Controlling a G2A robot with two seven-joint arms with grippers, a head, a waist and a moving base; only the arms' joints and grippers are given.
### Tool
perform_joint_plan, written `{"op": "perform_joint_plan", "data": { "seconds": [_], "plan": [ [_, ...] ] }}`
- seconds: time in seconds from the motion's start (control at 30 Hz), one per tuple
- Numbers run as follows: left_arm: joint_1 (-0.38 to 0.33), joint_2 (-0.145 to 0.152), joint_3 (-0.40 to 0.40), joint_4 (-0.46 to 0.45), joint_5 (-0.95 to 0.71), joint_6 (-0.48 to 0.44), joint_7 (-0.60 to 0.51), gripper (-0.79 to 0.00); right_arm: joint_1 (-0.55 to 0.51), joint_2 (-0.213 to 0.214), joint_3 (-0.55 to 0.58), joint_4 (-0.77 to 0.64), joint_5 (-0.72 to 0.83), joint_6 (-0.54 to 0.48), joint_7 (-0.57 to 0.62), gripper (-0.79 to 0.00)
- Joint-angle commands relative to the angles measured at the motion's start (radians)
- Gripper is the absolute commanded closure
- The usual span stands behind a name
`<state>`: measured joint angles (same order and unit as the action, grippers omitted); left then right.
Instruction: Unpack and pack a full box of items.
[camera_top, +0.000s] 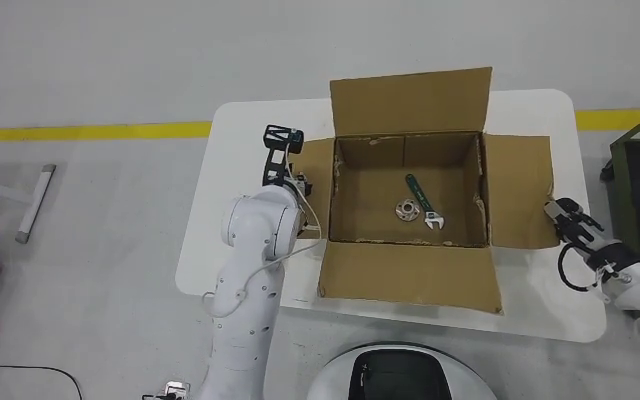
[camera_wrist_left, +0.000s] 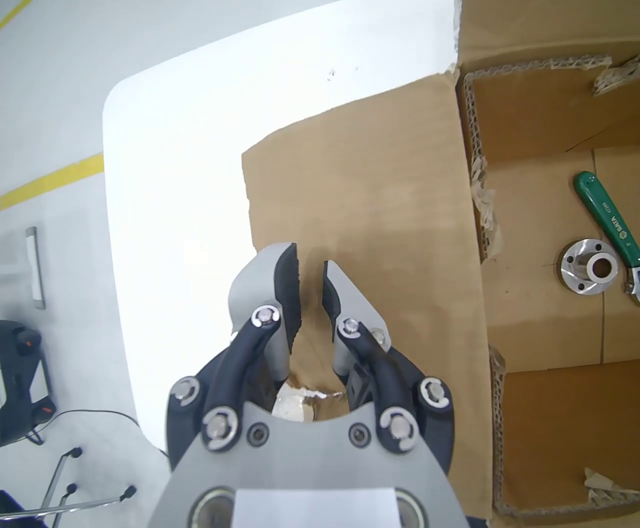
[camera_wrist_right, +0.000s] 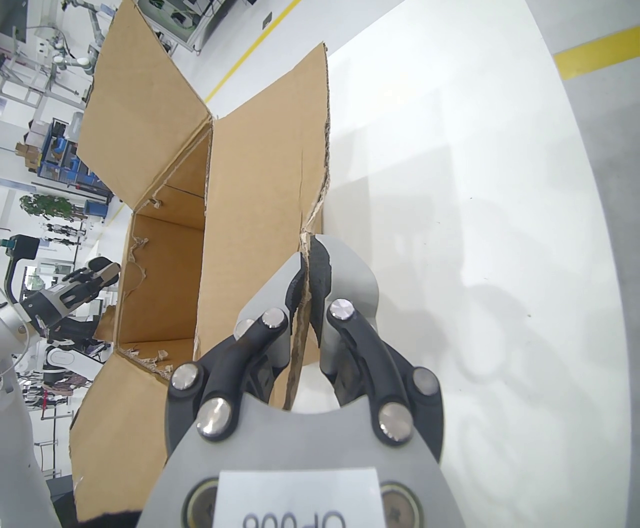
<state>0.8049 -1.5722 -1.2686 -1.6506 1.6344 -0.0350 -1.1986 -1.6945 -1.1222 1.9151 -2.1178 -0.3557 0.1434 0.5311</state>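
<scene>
Looked like unpacking to us: wrench (camera_top: 424, 200) and flange (camera_top: 406, 209) lay in the box (camera_top: 410, 150), off to one side of our left gripper (camera_wrist_left: 310, 260), which hung empty, jaws barely parted, over the left flap (camera_wrist_left: 360, 200). Our right gripper (camera_wrist_right: 306, 250) pinched the right flap (camera_wrist_right: 265, 200). Next move called for opening wider and reaching in.

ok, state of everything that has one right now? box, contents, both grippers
box: open, four flaps spread.
wrench: lying flat on the box floor.
flange: on the box floor, beside the wrench.
left gripper: open, empty, over the left flap.
right gripper: shut on the right flap at its edge.
</scene>
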Motion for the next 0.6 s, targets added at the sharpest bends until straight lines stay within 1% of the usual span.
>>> {"op": "perform_joint_plan", "data": {
  "seconds": [0.0, 0.13, 0.2, 0.23, 0.43, 0.57],
  "plan": [
    [0.001, -0.001, 0.001, 0.002, -0.007, 0.004, -0.005, -0.785, -0.001, 0.000, 0.001, -0.001, -0.001, 0.002, 0.002, 0.000],
    [-0.012, -0.002, 0.009, -0.009, -0.012, 0.003, -0.008, -0.785, 0.004, 0.001, 0.009, -0.011, 0.005, 0.000, 0.004, 0.000],
    [-0.031, -0.001, 0.011, -0.024, 0.001, -0.005, -0.008, -0.785, 0.011, 0.001, 0.018, -0.025, 0.017, 0.001, 0.003, -0.468],
    [-0.041, -0.001, 0.012, -0.032, 0.002, -0.008, -0.008, -0.785, 0.017, 0.001, 0.025, -0.034, 0.026, -0.002, -0.002, -0.785],
    [-0.101, -0.004, 0.013, -0.071, -0.003, -0.017, 0.005, -0.785, 0.060, 0.003, 0.076, -0.119, 0.055, -0.016, -0.028, -0.785],
    [-0.118, -0.004, 0.013, -0.082, -0.003, -0.020, 0.003, -0.785, 0.103, 0.008, 0.100, -0.184, 0.056, -0.039, -0.029, -0.785]
  ]
}}
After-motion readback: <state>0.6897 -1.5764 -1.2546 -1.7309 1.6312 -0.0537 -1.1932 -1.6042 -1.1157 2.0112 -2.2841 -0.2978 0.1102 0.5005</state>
